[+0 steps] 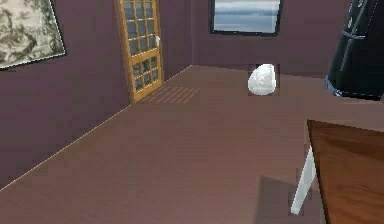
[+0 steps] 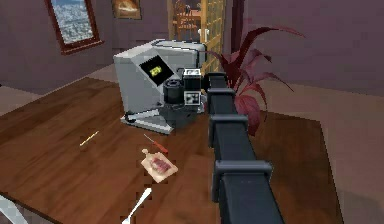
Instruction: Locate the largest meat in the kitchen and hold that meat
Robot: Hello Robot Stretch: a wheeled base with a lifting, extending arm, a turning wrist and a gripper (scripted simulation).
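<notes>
On the wooden table lies a small tan board with a reddish-brown patch on it; I cannot tell from its shape whether it is meat. My arm reaches out over the table, and the gripper stands at its far end, farther out than the board. A grey coffee machine stands right behind the gripper, so I cannot tell whether it holds anything.
A thin yellow stick, a short red stick and a white utensil lie on the table. A red-leaved plant stands beyond it. Ahead are open floor, a white sack, a black fridge, a glazed wooden door and a table corner.
</notes>
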